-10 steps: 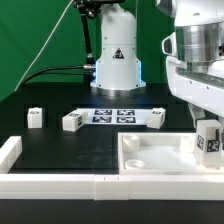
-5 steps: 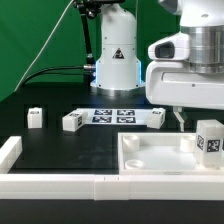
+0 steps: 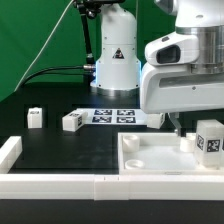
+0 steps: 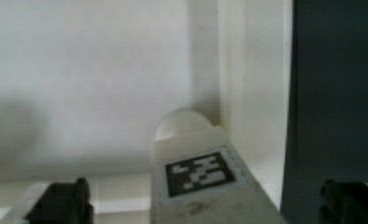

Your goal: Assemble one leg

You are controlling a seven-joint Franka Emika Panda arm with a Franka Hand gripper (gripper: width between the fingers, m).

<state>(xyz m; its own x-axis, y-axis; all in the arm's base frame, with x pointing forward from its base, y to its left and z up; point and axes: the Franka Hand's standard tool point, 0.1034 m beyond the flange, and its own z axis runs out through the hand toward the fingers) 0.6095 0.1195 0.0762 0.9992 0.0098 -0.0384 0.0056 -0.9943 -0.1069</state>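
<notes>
White leg (image 4: pixel 184 130), square tag (image 4: pixel 199 172) (black-and-white), stands between the gripper's (image 4: pixel 207 204) spread jaws.

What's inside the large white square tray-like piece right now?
One small white chunky leg block with a marker tag stands upright near the corner of the white tray at the exterior view's right. Whatever lies beneath that block is covered.

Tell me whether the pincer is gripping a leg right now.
No: in the wrist view the pincer is open, its fingers standing well clear of the leg on both sides.
</notes>
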